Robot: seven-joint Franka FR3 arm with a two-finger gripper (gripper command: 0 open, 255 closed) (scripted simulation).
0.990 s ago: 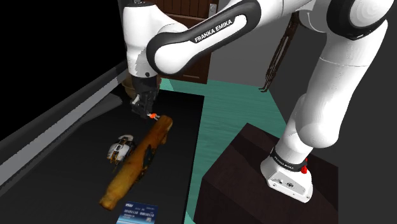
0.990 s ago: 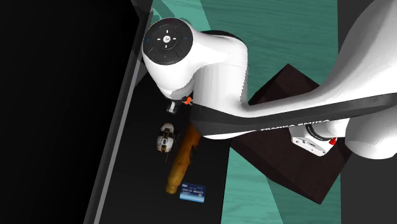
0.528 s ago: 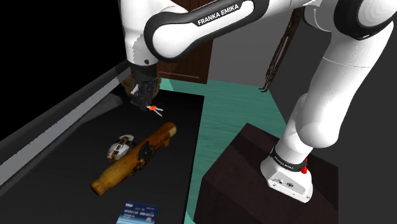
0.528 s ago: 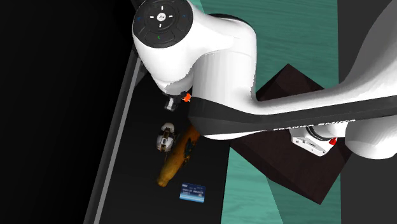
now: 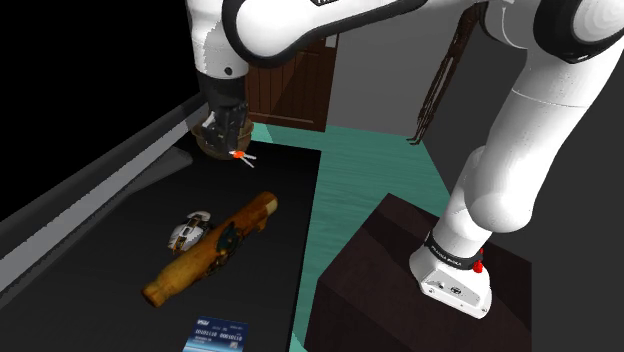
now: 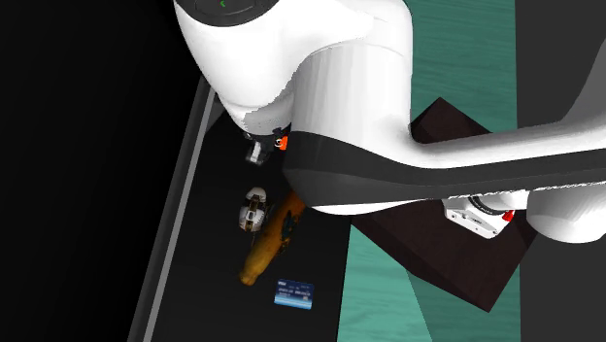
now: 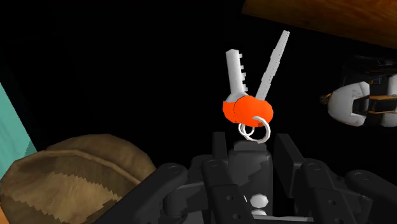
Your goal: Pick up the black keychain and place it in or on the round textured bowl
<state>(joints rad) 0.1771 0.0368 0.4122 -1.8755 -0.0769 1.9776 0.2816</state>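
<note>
My gripper hangs above the far end of the black table, shut on a keychain with an orange-red fob and two silver keys that dangle off the surface. In the wrist view the keychain sticks out past the gripper, its ring clasped between the fingers. A round brown textured bowl sits just behind the gripper, partly hidden by it. The bowl lies below and to one side of the keys. From the second exterior view the orange fob peeks out under the arm.
A long brown wooden piece lies mid-table beside a small white and black gadget. A blue card rests near the front edge. A grey rim lines the table's left. The dark stand and teal floor are to the right.
The gripper has risen and shifted toward the bowl with the keychain in it. The wooden piece swung round a second ago and now lies still.
</note>
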